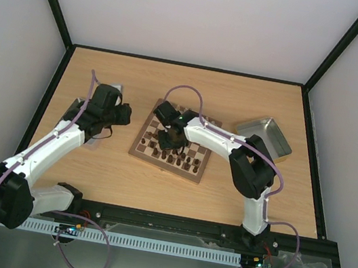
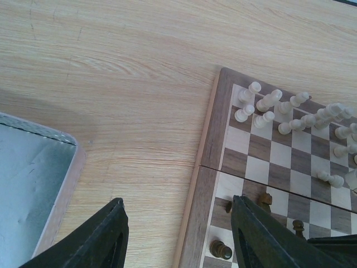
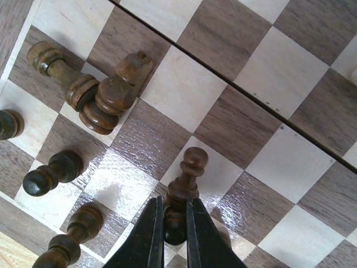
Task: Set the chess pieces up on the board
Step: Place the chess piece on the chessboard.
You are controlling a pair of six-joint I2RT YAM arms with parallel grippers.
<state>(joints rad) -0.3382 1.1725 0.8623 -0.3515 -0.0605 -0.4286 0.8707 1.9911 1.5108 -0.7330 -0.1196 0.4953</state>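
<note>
The square wooden chessboard, checkered tan and dark brown with a brown rim, lies slightly askew at the middle of the light wooden tabletop. From above, the right gripper is down over the board's left half among dark brown chess pieces on the near rows, too small there to sort.

The right wrist view fills in the rest. The gripper's two black fingers are pinched narrow on the lower body of a dark brown turned piece with a small round head, which stands over a light square. Beyond it, a dark brown knight lies on its side, touching another dark piece. More dark pieces stand upright along the board's edge.

The left gripper hangs over the tabletop just left of the board. Its own camera shows its fingers spread wide with nothing between them.

Only that view shows the cream chess pieces, clustered on the board's far rows, several tilted or lying. It also shows a grey metal tray at the left, largely hidden under the left arm from above. A second grey rectangular metal tray, seen only from above, sits well to the right of the board.
</note>
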